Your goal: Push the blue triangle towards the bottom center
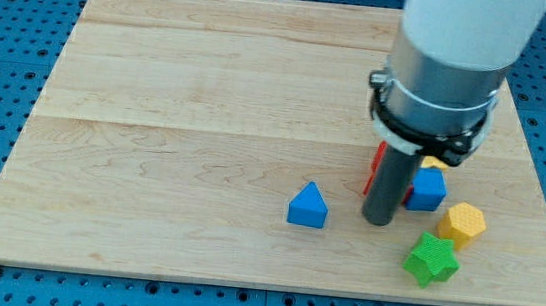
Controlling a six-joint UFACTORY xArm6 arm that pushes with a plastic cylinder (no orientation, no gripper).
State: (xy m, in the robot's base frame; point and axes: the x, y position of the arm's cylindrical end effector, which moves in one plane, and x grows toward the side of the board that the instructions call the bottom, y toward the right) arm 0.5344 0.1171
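Note:
The blue triangle (308, 206) lies on the wooden board (176, 114), a little right of the view's centre and near the bottom edge. My tip (378, 221) is down on the board to the right of the blue triangle, with a gap between them. The rod stands straight up from there into the large grey and white arm body at the view's top right.
A blue block (428, 189) sits just right of my tip. A red block (376, 163) shows partly behind the rod. A yellow block (435, 163) peeks out above the blue block. A yellow hexagon (462, 223) and a green star (431, 260) lie at the lower right.

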